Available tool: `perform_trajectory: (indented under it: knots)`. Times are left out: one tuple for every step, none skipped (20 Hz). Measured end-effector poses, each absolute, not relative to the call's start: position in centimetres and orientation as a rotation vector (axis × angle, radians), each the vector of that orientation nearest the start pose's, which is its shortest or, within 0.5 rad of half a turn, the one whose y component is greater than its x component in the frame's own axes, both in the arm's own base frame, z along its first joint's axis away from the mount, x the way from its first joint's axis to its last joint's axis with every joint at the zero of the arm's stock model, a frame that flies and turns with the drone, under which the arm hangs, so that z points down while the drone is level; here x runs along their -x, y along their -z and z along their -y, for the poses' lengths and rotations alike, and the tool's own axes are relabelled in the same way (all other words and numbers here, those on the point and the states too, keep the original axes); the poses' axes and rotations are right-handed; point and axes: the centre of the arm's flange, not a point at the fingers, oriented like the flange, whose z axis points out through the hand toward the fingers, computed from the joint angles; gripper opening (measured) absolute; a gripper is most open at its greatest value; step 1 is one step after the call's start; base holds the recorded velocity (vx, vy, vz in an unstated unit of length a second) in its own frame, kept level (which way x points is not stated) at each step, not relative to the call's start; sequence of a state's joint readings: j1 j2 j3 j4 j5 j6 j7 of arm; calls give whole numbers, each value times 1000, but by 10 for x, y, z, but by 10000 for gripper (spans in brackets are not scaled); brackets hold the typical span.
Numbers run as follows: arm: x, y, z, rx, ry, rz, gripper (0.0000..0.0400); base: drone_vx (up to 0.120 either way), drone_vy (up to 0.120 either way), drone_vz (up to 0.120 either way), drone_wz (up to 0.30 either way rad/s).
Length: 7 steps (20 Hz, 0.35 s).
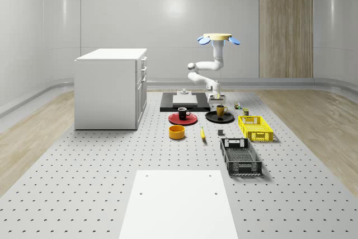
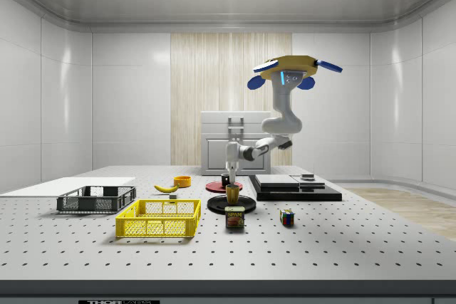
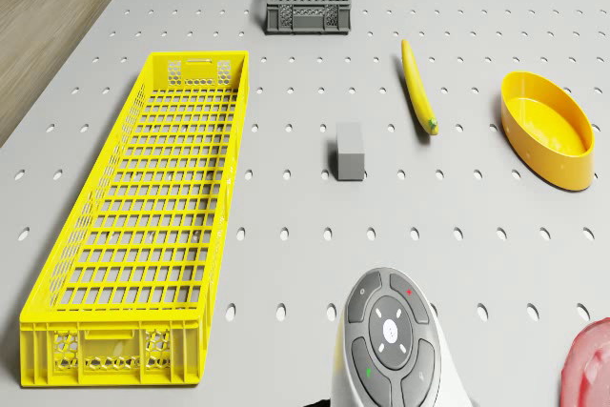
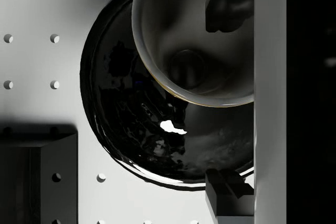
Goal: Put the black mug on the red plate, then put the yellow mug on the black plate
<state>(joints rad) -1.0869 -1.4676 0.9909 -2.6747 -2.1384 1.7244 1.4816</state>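
The cabinet [image 1: 110, 88] is standing well apart from the tool, toward the whole-scene view's left. Nearer to the tool, the black mug [image 1: 183, 113] is sitting upright on the red plate [image 1: 183, 119], and a yellow bowl [image 1: 177, 132] and a banana [image 1: 202, 133] are lying in front of that plate.

The drone [image 1: 219, 38] is hovering above the far part of the worktop [image 1: 84, 183], and its arm is bending down to the black plate [image 1: 211, 117]. The tool [image 1: 216, 103] is hanging just over the yellow mug [image 1: 221, 111], which is standing upright on the black plate. In the wrist view only the mug's rim wall is between the two fingers [image 4: 227, 195]; whether the fingers are pressing on it, I cannot tell.

Past the tool toward the whole-scene view's right, a yellow crate [image 1: 255, 127] and a dark crate [image 1: 240, 157] are resting on the worktop.
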Motion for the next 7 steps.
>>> perform_trajectory:
  knots:
    - [-315,-617,-64,-1,-786,2,390,0,0,0,0]
    - [-315,-615,-64,-1,-786,2,393,0,0,0,0]
    - [-315,-612,-64,-1,-786,2,394,0,0,0,0]
    - [-315,-611,-64,-1,-786,2,396,0,0,0,0]
    - [-315,-609,-64,-1,-786,2,397,0,0,0,0]
    - [-315,-608,-64,-1,-786,2,397,0,0,0,0]
    - [-315,-607,-64,-1,-786,2,397,0,0,0,0]
